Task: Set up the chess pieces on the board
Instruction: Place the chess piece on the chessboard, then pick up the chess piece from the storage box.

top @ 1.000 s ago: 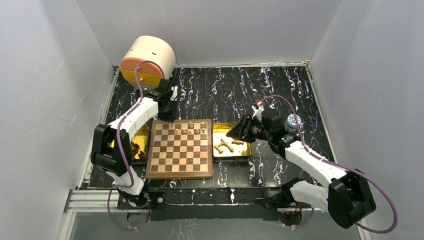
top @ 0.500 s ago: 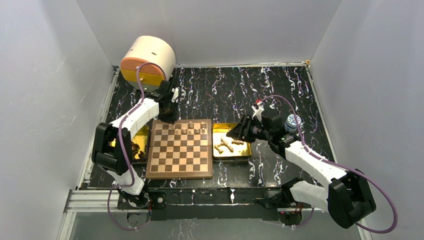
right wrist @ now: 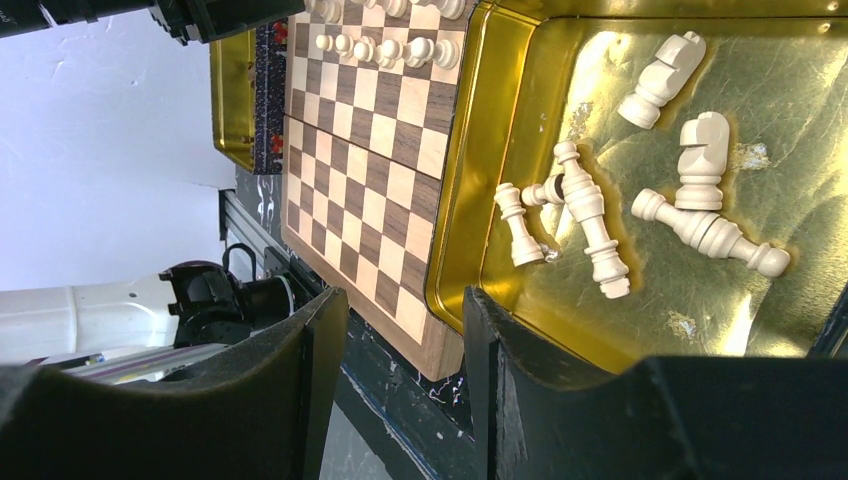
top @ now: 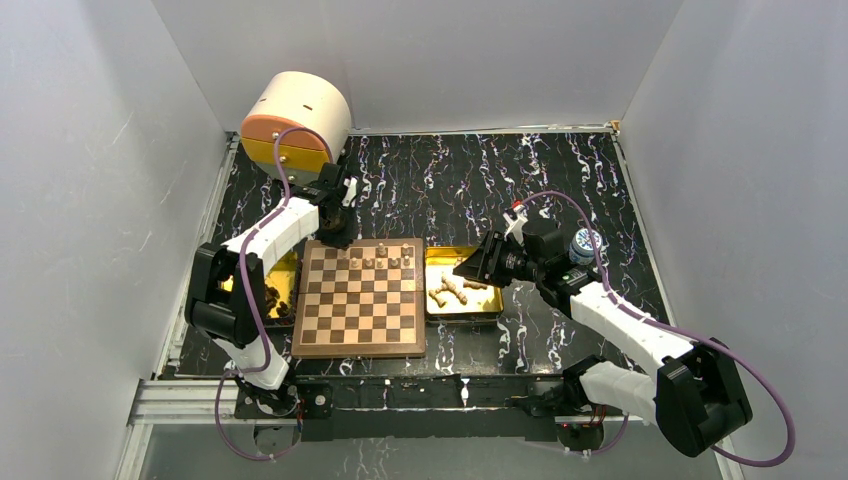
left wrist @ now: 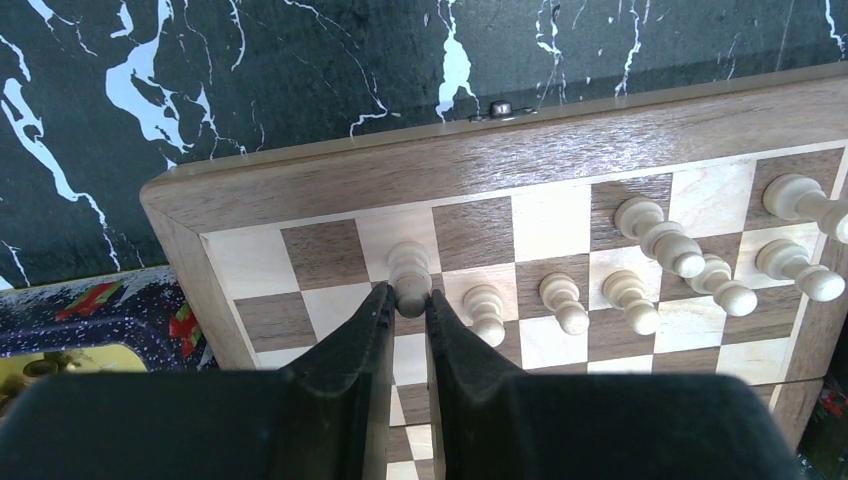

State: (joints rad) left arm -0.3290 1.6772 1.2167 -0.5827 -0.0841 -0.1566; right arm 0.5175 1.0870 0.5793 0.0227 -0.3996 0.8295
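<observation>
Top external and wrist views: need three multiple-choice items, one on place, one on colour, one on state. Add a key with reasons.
1. Where do the loose light tan wooden chess pieces lie?
A. on the black marbled table
B. in the shiny gold rectangular tray right of the board
C. on top of the cream round container

2. What colour are the upright pieces on the square wooden chessboard?
A. dark brown
B. red
C. light tan

3. What state is the left end effector in?
A. shut on a light tan wooden pawn
B. open above a tray
C. out of view

Key:
1 B, the right wrist view shows them toppled on the gold floor.
2 C, every standing figure is pale.
3 A, the left wrist view shows both fingers pinching the pawn's top.
</observation>
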